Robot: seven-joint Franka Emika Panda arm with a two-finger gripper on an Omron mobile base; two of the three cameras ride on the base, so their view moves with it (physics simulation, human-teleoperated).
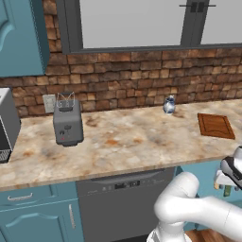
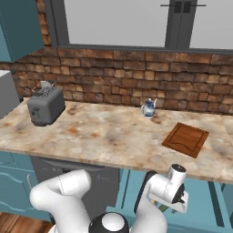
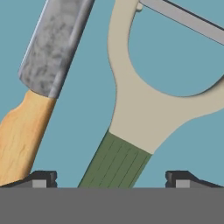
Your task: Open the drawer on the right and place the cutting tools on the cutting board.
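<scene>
Close below the hand lies the peeler (image 3: pixel 131 131), its green handle between the two fingertips of my open gripper (image 3: pixel 111 179), with a gap on each side. Left of it lies the knife (image 3: pixel 39 87), silver blade up and tan-yellow handle down, beside the left fingertip (image 3: pixel 43 178). Both rest on the teal floor of the open drawer (image 3: pixel 87 113). From the left base view my gripper (image 1: pixel 230 179) reaches down into the drawer (image 1: pixel 203 172) under the counter's right end. The reddish-brown cutting board (image 1: pixel 215 125) (image 2: pixel 185 139) lies on the counter above, bare.
A grey toaster (image 1: pixel 67 123) (image 2: pixel 44 107) stands at the counter's left, and a small blue-white jug (image 1: pixel 169 105) (image 2: pixel 149 108) stands by the brick wall. The dark dishwasher front (image 1: pixel 123 203) is left of the drawer. A microwave (image 1: pixel 5 125) sits at the far left.
</scene>
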